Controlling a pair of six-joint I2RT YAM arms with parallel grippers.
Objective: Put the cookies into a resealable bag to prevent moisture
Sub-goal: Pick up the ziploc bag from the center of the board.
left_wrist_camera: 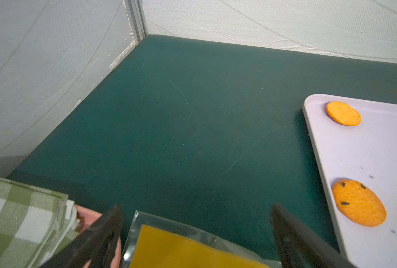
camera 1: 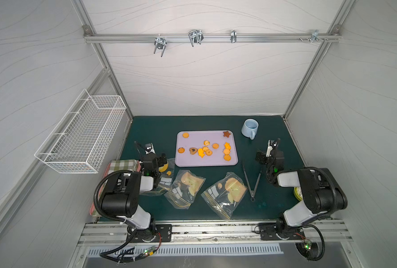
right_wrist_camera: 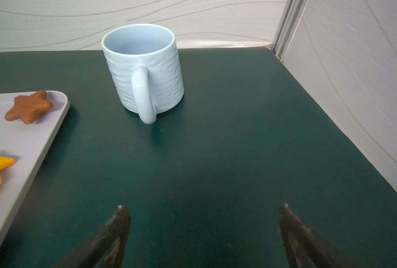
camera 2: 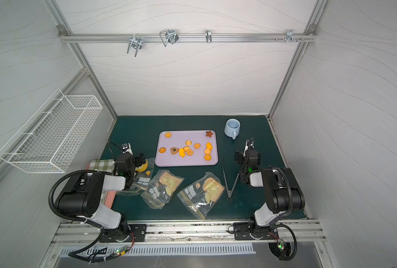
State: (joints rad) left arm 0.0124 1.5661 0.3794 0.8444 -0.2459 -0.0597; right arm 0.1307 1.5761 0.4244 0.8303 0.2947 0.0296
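Several cookies (camera 1: 204, 150) (camera 2: 186, 150), orange rounds, stars and flowers plus a brown star and heart, lie on a lilac tray (camera 1: 197, 139). Three clear resealable bags with yellow prints lie in front of it: left (camera 1: 167, 181), middle (camera 1: 184, 189), right (camera 1: 225, 193). My left gripper (camera 1: 157, 160) (left_wrist_camera: 197, 207) hangs open over the left bag's (left_wrist_camera: 169, 246) far end, touching nothing. Two round cookies (left_wrist_camera: 343, 113) show beside it. My right gripper (camera 1: 266, 155) (right_wrist_camera: 203, 206) stands open over bare mat to the right of the tray, near the brown star (right_wrist_camera: 29, 108).
A pale blue mug (camera 1: 250, 128) (right_wrist_camera: 144, 69) stands behind the right gripper. Metal tongs (camera 1: 251, 181) lie between the right bag and the right arm. A green checked cloth (camera 1: 123, 166) sits on a pink tray at the left edge. A wire basket (camera 1: 81, 134) hangs on the left wall.
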